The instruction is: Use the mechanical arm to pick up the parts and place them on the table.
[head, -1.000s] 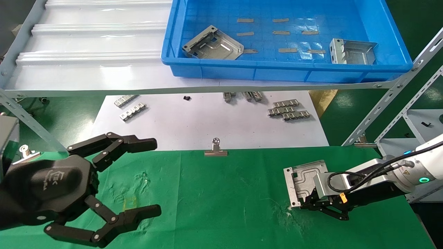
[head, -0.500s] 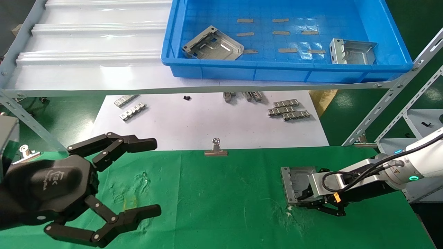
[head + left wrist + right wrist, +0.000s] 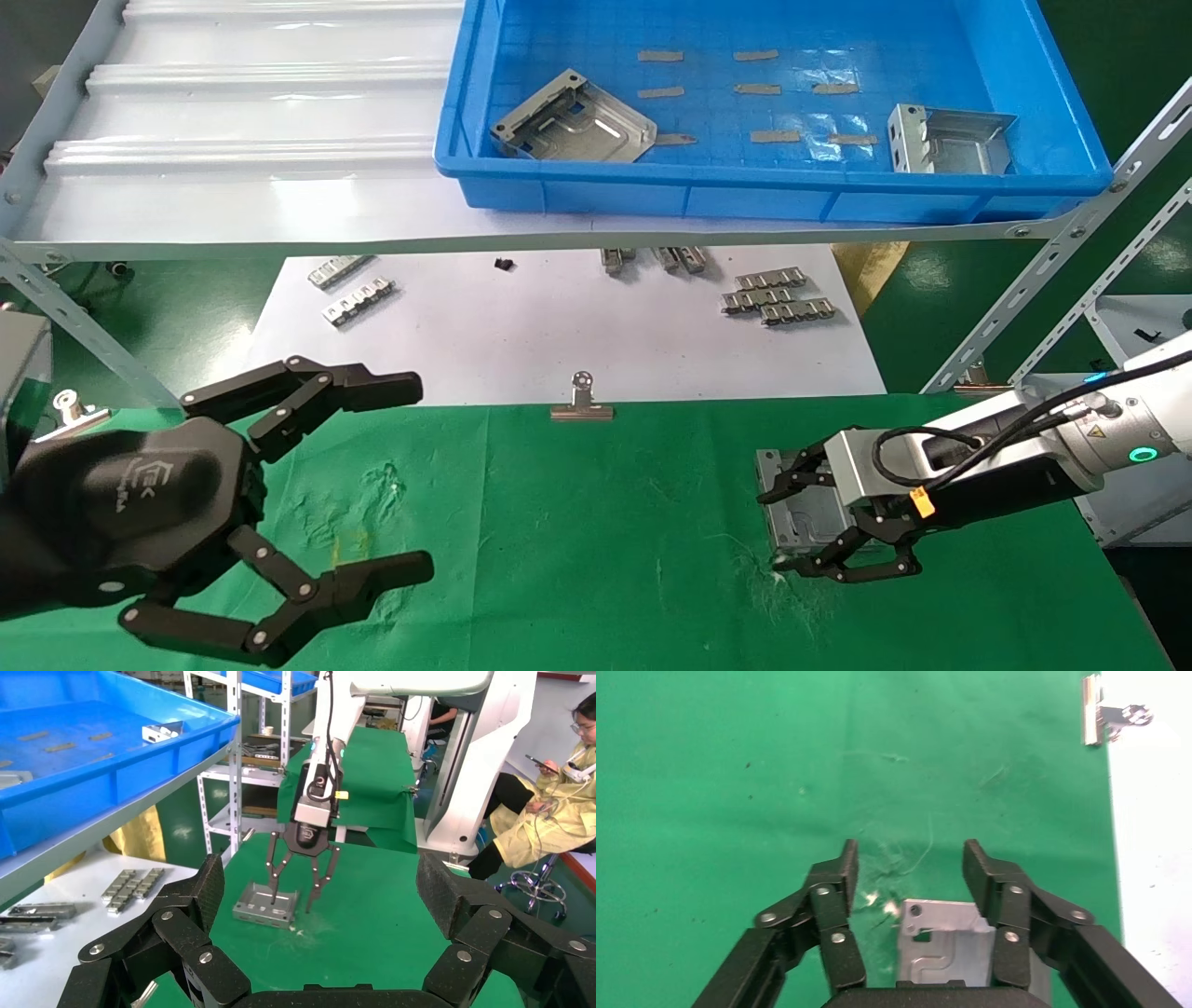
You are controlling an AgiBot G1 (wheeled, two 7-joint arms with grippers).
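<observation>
A silver stamped metal part (image 3: 799,508) lies flat on the green cloth table (image 3: 596,522) at the right. My right gripper (image 3: 780,517) is open just over it, one finger above the plate, the other beside its near edge. The part also shows in the right wrist view (image 3: 944,941) between the open fingers, and in the left wrist view (image 3: 266,905) under the right gripper (image 3: 291,900). Two more parts lie in the blue bin: one (image 3: 573,119) at its left, one (image 3: 950,140) at its right. My left gripper (image 3: 410,475) hangs open and empty at the near left.
The blue bin (image 3: 773,191) sits on a grey shelf (image 3: 242,210) at the back. A white sheet (image 3: 559,326) beyond the cloth holds narrow ribbed strips (image 3: 773,296). A silver binder clip (image 3: 581,401) grips the cloth's far edge. A metal rack (image 3: 1071,261) stands at the right.
My right gripper lowered the tilted part until it lay flat on the cloth, then opened and let it go. The left arm has not moved.
</observation>
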